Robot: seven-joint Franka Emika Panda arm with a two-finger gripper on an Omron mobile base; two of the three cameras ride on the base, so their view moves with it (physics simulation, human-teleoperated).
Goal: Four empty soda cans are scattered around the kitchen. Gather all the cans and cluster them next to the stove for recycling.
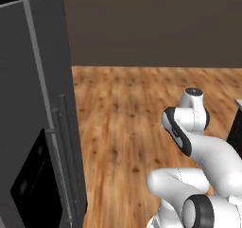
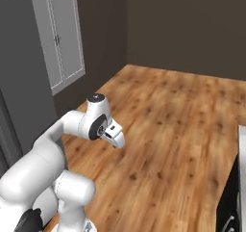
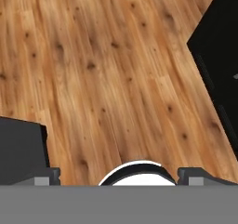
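The soda cans and the stove are out of view. In the hand view my gripper (image 3: 120,175) looks down at bare wooden floor (image 3: 107,79). Its two dark fingertips (image 3: 46,175) stand far apart at the bottom edge, open, with nothing between them. The white arm (image 1: 198,142) is folded up close over the base, its elbow raised (image 2: 96,118).
A tall dark grey fridge (image 1: 38,127) with a door dispenser stands close on the left. Grey cabinet doors (image 2: 60,38) lie beyond it. A black appliance front (image 2: 230,207) under a grey counter edge sits at the right. Open wooden floor (image 2: 182,115) stretches ahead to a dark wall.
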